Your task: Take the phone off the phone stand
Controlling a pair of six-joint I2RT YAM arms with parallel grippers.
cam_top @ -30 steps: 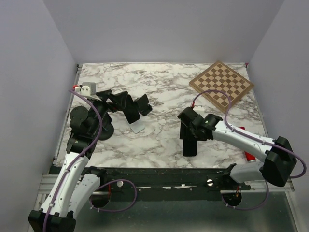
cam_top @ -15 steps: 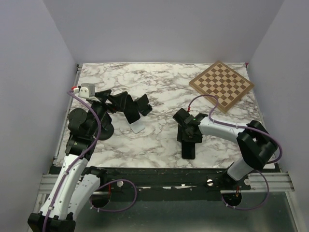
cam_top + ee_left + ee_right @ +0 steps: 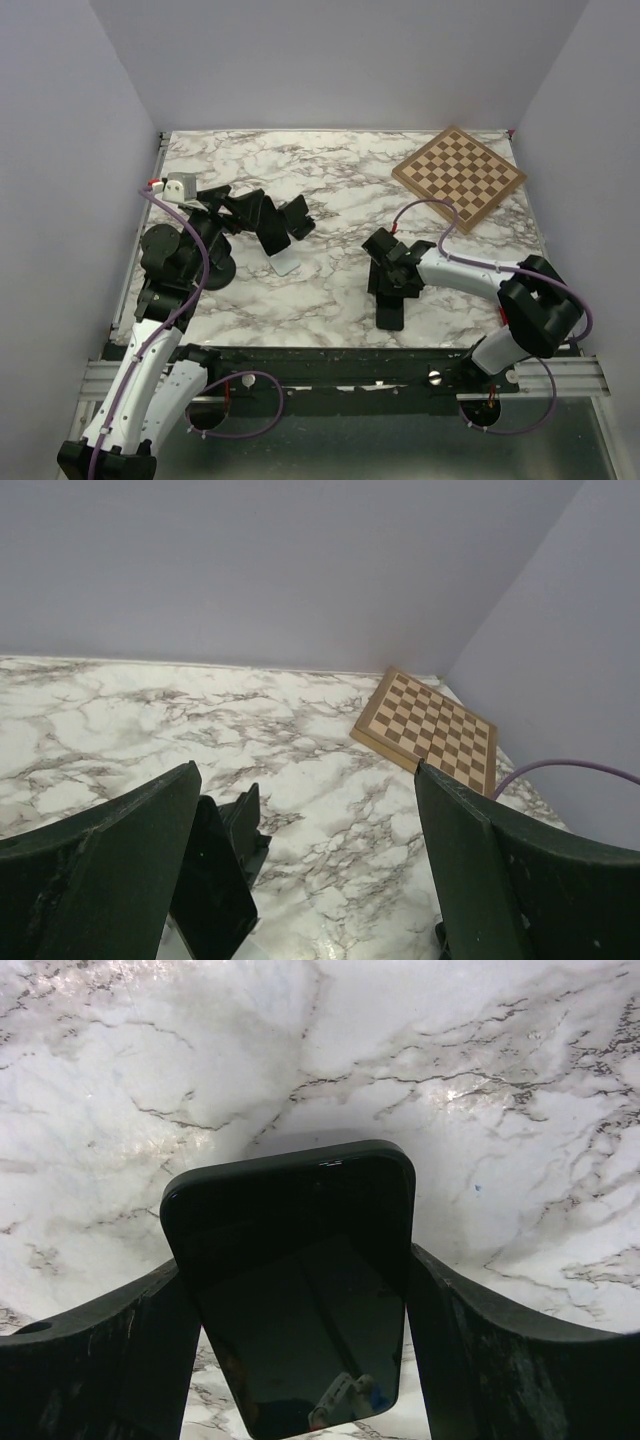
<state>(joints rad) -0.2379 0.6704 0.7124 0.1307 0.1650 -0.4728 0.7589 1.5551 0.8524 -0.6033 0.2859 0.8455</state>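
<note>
Folding its elbow in closer than a second ago, the right arm has eased the right gripper [image 3: 393, 285] lower, its fingers clamped on the long edges of the black glossy phone [image 3: 300, 1290]. The phone is already out of the black folding phone stand [image 3: 272, 226] and well apart from it, low over the white marble table [image 3: 330, 190]; I cannot tell whether it touches. The left gripper [image 3: 305, 775] is spread wide by the stand, holding nothing. This looks like the set-down step. Next calls for laying the phone flat, then parting the fingers.
</note>
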